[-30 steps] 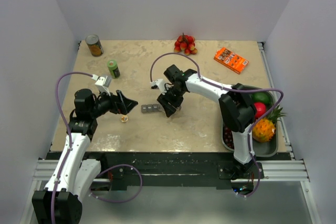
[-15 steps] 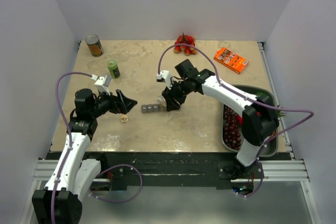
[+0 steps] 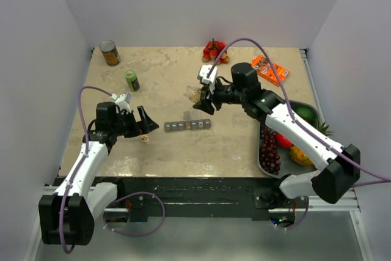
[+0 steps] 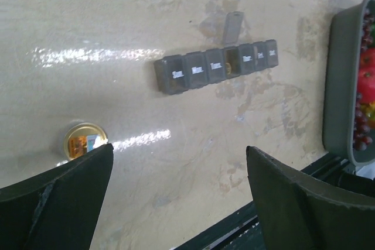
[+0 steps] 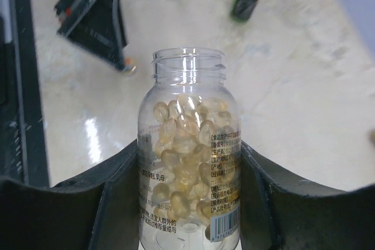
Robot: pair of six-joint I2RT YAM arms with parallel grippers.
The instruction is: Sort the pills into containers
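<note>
Overall: beige marbled tabletop (image 3: 232, 146), white walls (image 3: 195, 4); right gripper (image 5: 188, 159) pinched uncapped capsule bottle (image 5: 187, 133); left gripper (image 4: 179, 153) spread wide, empty.

I made out white day labels, SUN, MON and TUES, on the pill organiser (image 4: 217, 69) lids. The pill bottle (image 5: 188, 162) label carried Chinese print and a barcode, both too small to read.

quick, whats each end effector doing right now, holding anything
Left end effector: open, holding nothing.
Right end effector: closed on the uncapped clear pill bottle.
</note>
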